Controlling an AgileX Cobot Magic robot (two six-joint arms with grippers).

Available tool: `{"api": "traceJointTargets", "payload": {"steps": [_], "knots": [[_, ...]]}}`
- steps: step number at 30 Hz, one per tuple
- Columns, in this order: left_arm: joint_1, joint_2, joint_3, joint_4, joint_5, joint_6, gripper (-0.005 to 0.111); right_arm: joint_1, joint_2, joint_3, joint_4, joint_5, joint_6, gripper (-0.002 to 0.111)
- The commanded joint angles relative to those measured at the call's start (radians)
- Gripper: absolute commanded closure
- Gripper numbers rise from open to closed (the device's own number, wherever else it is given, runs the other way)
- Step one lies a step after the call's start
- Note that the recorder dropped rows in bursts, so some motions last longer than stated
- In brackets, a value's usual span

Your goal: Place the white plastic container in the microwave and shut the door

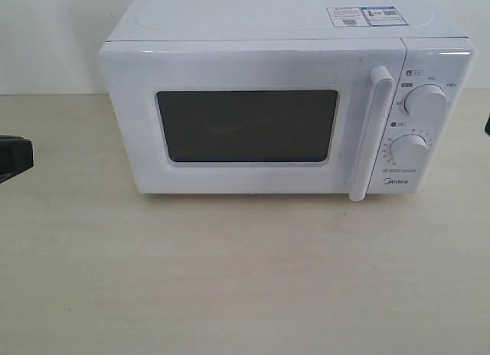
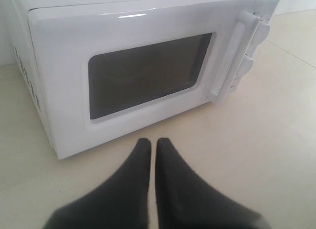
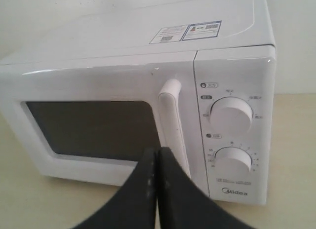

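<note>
The white microwave (image 1: 283,95) stands at the back of the table, and its door (image 1: 253,118) is closed, with the long handle (image 1: 371,133) on its right edge. Nothing can be made out behind the dark window (image 1: 246,125). The white plastic container shows in no view. My left gripper (image 2: 152,142) is shut and empty, high over the table, off to the left and well away from the door (image 2: 133,76). It shows as a dark shape (image 1: 14,160) at the left edge of the exterior view. My right gripper (image 3: 157,151) is shut and empty, out to the right, well away from the handle (image 3: 172,120).
Two round dials (image 1: 426,101) (image 1: 409,150) sit on the microwave's right panel, and a sticker (image 1: 364,16) lies on its top. The pale wooden table (image 1: 245,278) spreads out in front. A white wall stands behind.
</note>
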Motion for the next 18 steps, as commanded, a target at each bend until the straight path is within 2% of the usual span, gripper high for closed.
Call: {"api": "traceJointTargets", "payload": {"steps": [1, 6, 9, 18], "knots": [[-0.006, -0.003, 0.004, 0.005, -0.006, -0.007, 0.102, -0.089, -0.083, 0.006, 0.002, -0.018, 0.004, 0.109], [-0.006, -0.003, 0.004, 0.005, -0.006, -0.007, 0.102, -0.315, -0.194, 0.006, 0.002, 0.027, -0.023, 0.109], [-0.006, -0.003, 0.004, 0.005, -0.006, -0.007, 0.102, -0.399, -0.22, 0.006, 0.002, 0.023, -0.027, 0.109], [-0.006, -0.003, 0.004, 0.005, -0.007, -0.007, 0.102, -0.418, -0.22, 0.006, 0.002, 0.01, -0.102, 0.109]]}}
